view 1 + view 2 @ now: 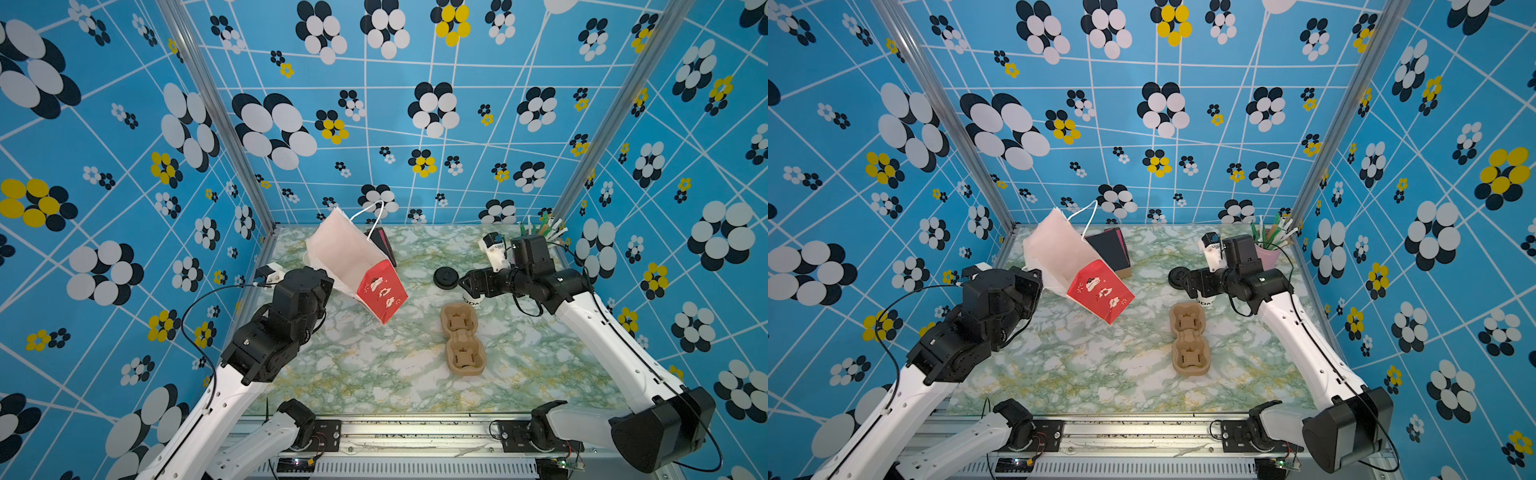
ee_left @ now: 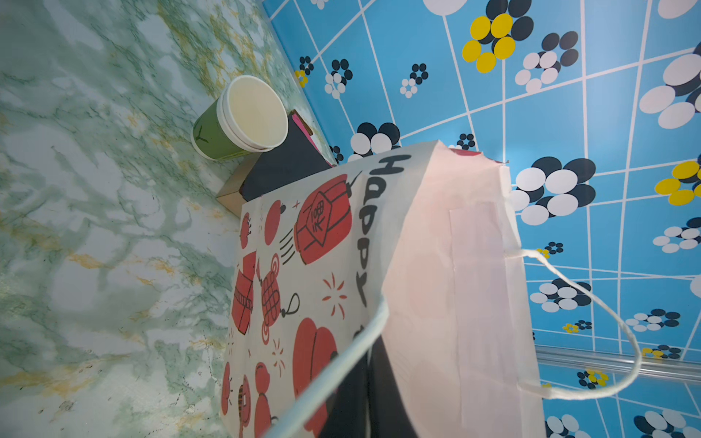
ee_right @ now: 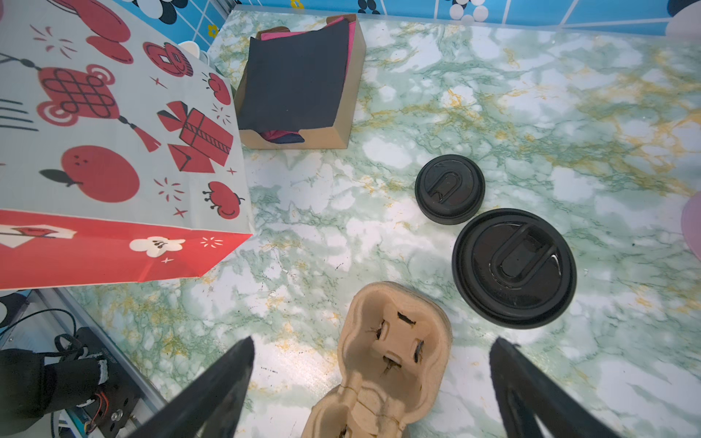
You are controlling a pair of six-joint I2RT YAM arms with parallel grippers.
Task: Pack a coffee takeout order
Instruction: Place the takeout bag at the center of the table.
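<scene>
Well back on the marbled green surface (image 1: 353, 374), a cardboard box (image 3: 296, 138) holds the black napkin (image 3: 296, 83), with pink napkins (image 3: 351, 34) behind it. A green paper cup (image 2: 235, 117) stands beside that box. A pink holder of stirrers (image 1: 1268, 254) fills the far right corner, and a brown two-cup carrier (image 1: 462, 336) lies nearer the front. One black lid (image 1: 446, 277) lies loose on the surface. Just beside it the white paper cup (image 1: 472, 300) stands at the carrier's far end, and a second black lid (image 3: 514, 267) appears to cap it.

A tilted paper bag (image 1: 353, 257) with a red base blocks the green cup and part of the box in both top views. Whether its low corner touches the surface I cannot tell.

The left arm rises from the front left with a bent elbow, its wrist at the bag's mouth. The left hand (image 2: 368, 386) is closed on the bag's rim by the white handle (image 2: 569, 288).

The right arm reaches in from the front right with its forearm nearly level. The right hand (image 3: 373, 341) hovers over the cup, fingers spread wide and gripping nothing.
</scene>
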